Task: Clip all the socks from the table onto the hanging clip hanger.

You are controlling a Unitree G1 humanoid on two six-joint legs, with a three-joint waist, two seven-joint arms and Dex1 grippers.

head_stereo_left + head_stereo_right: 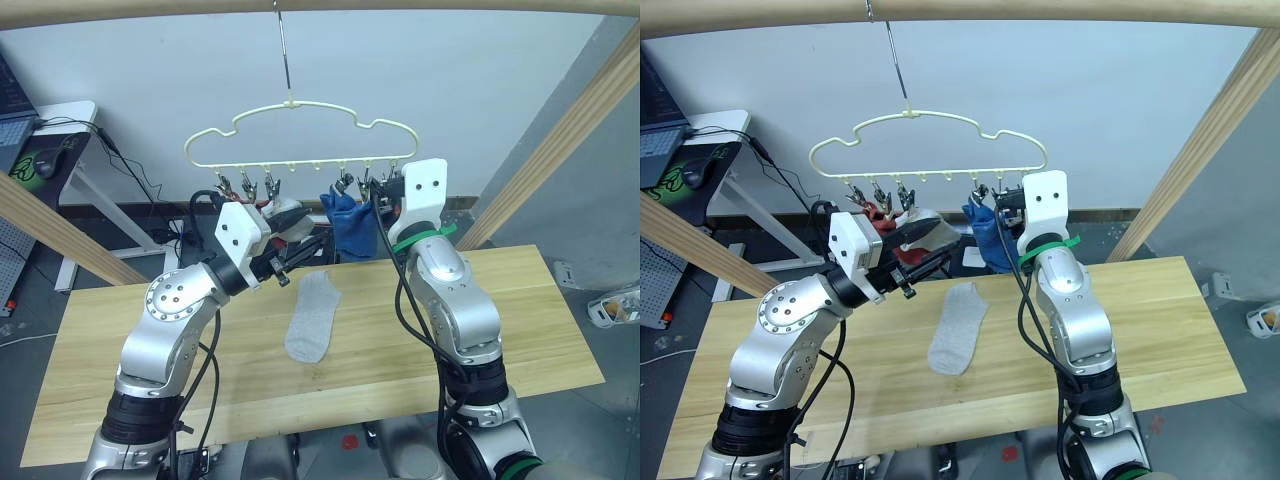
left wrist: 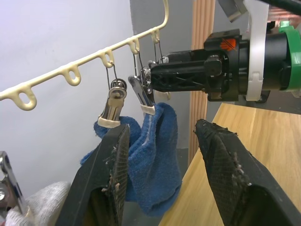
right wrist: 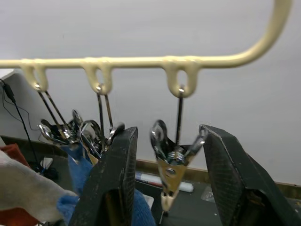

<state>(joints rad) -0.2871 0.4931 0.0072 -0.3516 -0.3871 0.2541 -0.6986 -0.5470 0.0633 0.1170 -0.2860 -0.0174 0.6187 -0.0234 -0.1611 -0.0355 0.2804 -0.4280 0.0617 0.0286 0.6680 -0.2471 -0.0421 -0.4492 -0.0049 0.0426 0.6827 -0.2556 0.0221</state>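
Observation:
The pale yellow clip hanger [image 1: 290, 102] hangs from a pole above the table's [image 1: 520, 330] far edge. One blue sock hangs from its right-hand clips. A rust red sock [image 1: 872, 212] and a light grey one [image 1: 920, 225] hang from the left-hand clips. Another grey sock [image 1: 312, 318] lies flat on the table's middle. My left gripper [image 2: 162, 129] is open and empty, just short of the blue sock [image 2: 155, 155]. My right gripper [image 3: 169, 132] is open, with its fingers either side of a bare metal clip [image 3: 169, 172] at the hanger's right end.
A thick wooden pole [image 1: 400, 5] runs across the top. Slanted wooden beams stand at the right [image 1: 570, 130] and left [image 1: 50, 225]. A white desk [image 1: 60, 115] with a laptop stands at the far left, with cables on the floor behind the table.

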